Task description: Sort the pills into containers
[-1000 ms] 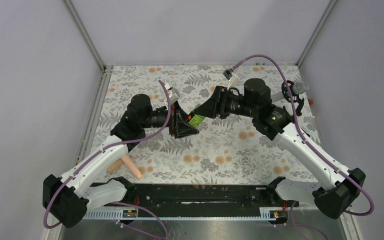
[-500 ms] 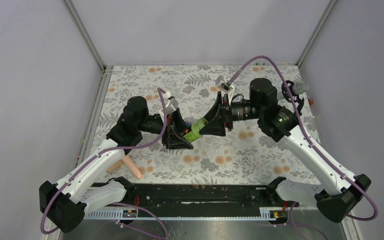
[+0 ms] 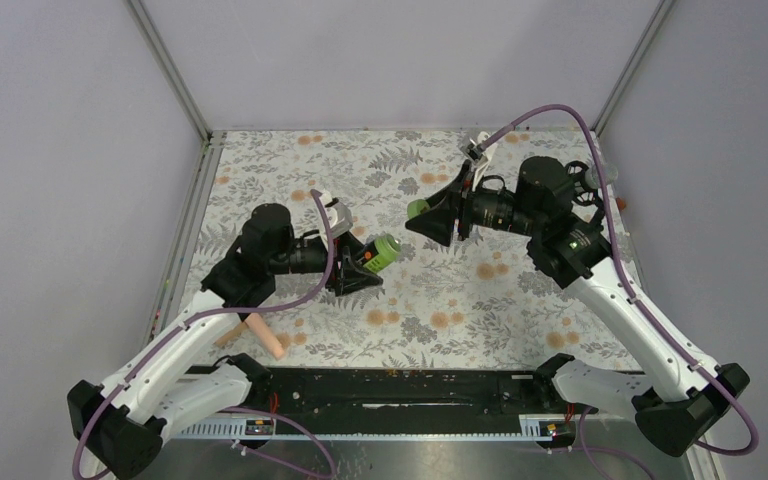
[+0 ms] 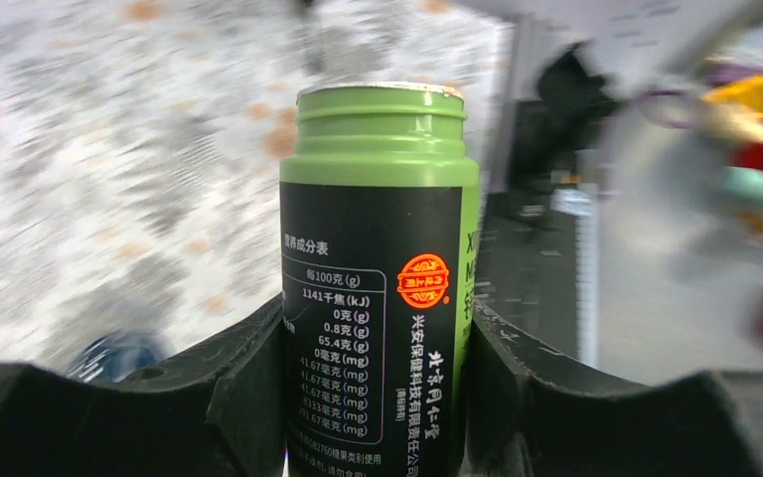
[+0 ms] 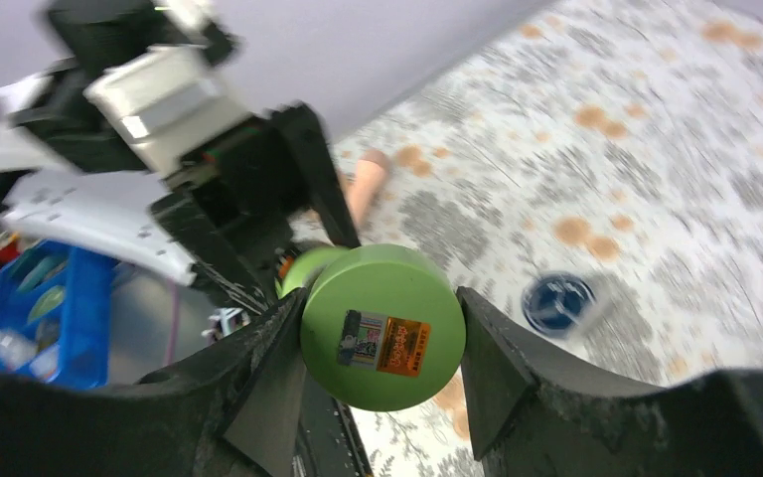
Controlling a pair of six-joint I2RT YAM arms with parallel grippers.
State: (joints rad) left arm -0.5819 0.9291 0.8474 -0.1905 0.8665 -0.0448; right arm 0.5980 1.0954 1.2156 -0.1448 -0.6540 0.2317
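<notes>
Bottle [image 4: 378, 199] rigid, light, slick-labelled; left gripper [image 4: 373, 338] clamps its midbody, right gripper [image 5: 378, 308] pinches green cap [image 5: 397, 278] just off bottle mouth.

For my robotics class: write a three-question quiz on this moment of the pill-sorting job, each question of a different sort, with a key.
1. True or false: the green bottle in the left gripper has its cap on.
2. Multiple choice: what does the right gripper hold? A) nothing B) the green cap C) a spoon
3. Short answer: is the dark-blue jar held by an arm, or does it sit on the table?

Key: 1 false, the threaded neck is bare; 2 B; 3 on the table, with neither gripper on it.
</notes>
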